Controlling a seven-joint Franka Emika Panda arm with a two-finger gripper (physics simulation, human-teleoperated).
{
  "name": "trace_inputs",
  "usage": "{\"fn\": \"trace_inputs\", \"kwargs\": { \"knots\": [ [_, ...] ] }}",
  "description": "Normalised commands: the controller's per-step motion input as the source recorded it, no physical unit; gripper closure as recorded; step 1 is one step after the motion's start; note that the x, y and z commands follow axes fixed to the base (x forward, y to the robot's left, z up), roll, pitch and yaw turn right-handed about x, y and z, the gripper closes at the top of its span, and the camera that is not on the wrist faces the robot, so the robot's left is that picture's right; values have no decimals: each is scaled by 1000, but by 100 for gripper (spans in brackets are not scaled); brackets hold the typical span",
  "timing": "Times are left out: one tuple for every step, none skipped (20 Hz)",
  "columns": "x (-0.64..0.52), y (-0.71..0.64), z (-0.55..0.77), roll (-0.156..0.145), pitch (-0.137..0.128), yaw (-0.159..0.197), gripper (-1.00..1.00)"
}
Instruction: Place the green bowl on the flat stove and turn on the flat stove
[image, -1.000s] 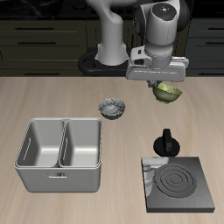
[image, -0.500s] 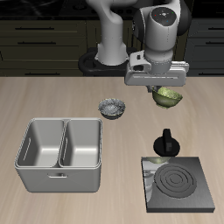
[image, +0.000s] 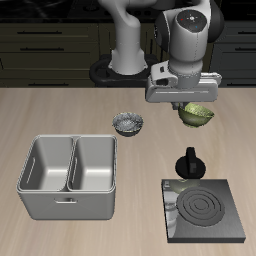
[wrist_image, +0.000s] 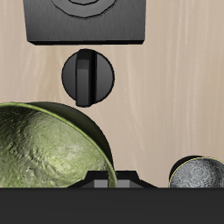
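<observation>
Black stove plate, i.e. the flat stove (image: 204, 210), is seen nearest the counter's (image: 60, 110) front edge, dark rings on top, nothing on it yet. Its round knob (image: 190, 162) sits just behind the plate at the back edge, w/ the ridge reading roughly fore-aft in the wrist view; judged not yet turned, since the bowl step comes first. Beside the stove, approx. level w/ it, a grey double-basin tray (image: 68, 178) is set. Farther back, a grey-white patterned bowl (image: 128, 123) rests on the counter, not the one wanted. Farthest back, the green bowl (image: 196, 114) is held off the counter by the gripper (image: 188, 106); jaws appear clamped on its rim, so the bowl hangs tilted below the hand. It's carried high, prob. to clear the knob on the way to the rings.
</observation>
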Motion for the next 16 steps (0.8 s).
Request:
{"fn": "trace_inputs", "kwargs": {
  "knots": [
    [235,64,35,-6,-7,50,100],
    [271,18,60,-19,-31,86,100],
    [348,-4,69,16,-15,35,100],
    [367,-200,53,-110,17,32,100],
    [244,-63,87,-33,2,10,100],
    [311,-35,117,28,-40,35,100],
    [723,-153,133,-51,28,62,100],
    [293,-33,87,3,-2,28,100],
    [306,-156,29,-24,-4,47,100],
    [223,-171,1,-66,2,22,100],
    [433,-147,17,-55,16,4,100],
    [310,-117,20,-11,-2,37,100],
    [198,-99,32,-50,-1,10,100],
    [301,-25,42,-15,-5,12,100],
    [251,32,37,21,-1,22,100],
    [222,-20,77,-58,6,20,100]
  ]
}}
